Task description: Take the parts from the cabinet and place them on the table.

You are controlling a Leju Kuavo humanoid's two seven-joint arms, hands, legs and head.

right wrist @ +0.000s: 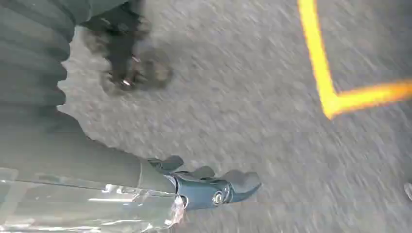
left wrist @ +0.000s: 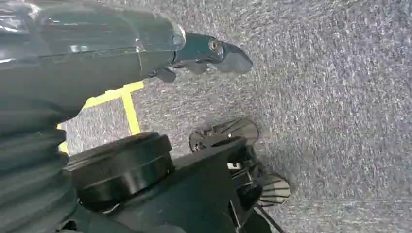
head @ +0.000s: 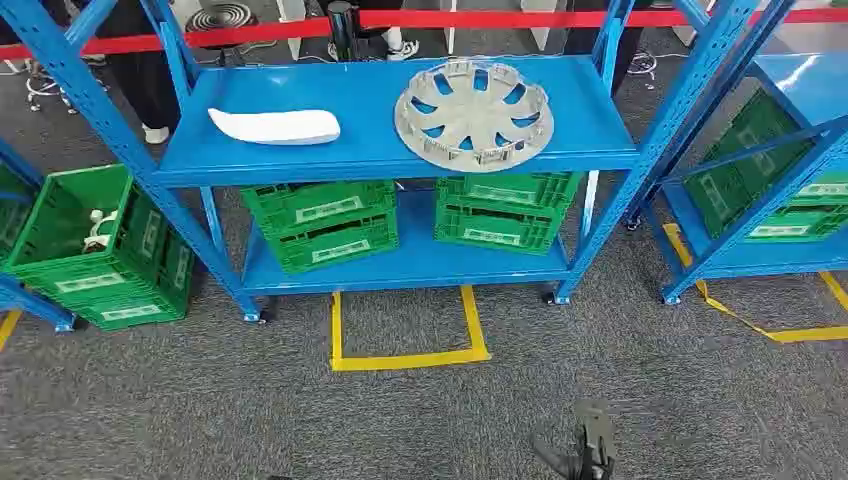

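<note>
Blue rack [head: 400,150], silver wheel cover [head: 473,113], white part [head: 275,126], green crates [head: 320,225], yellow floor tape [head: 408,358].

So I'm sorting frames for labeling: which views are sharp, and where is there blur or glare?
Head view: sharp, evenly lit, with the wheel cover and white part crisp on the blue shelf. Left wrist view: mostly sharp, with mild reflections on the left hand cover. Right wrist view: motion-blurred carpet and yellow tape, with glare beside the right hand.
</note>
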